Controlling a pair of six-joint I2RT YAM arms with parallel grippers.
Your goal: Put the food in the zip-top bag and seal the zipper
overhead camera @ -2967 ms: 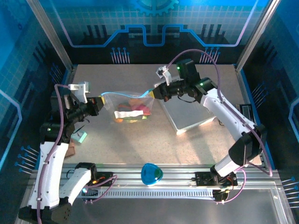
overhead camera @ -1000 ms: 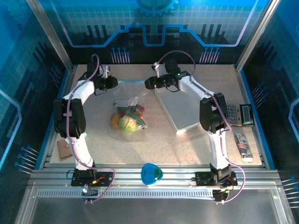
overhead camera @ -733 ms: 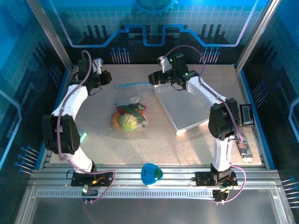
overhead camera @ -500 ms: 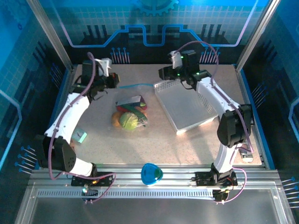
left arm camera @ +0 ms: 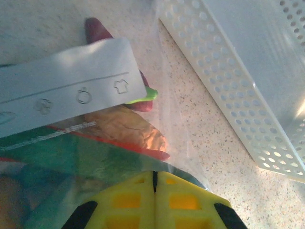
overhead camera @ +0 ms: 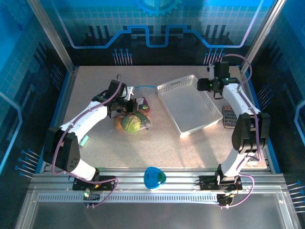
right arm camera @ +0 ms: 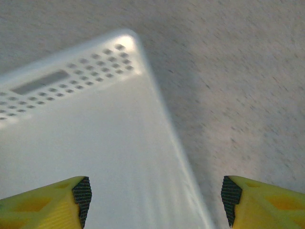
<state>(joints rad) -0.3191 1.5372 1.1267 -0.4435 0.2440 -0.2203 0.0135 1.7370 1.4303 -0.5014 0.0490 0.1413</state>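
The left gripper is hanging low over the zip-top bag, its yellow fingers pressing flat against each other with no gap between them; whether a fold of the clear film is caught there cannot be told. Just ahead of those fingertips the bag is lying crumpled on the speckled table, its white label facing up. The food is sitting inside the film: a tan piece is showing under the label, a red chili is poking out past it, and in the top view the round light-green cabbage is bulging at the near end beside an orange piece. The zipper is running as a thin light-blue strip along the bag's far edge, pointing towards the white perforated basket, which is lying just beside the bag to the right. The right gripper is hovering over the far right corner of that basket, its two fingers standing wide apart and holding nothing. A calculator is resting near the basket's right side.
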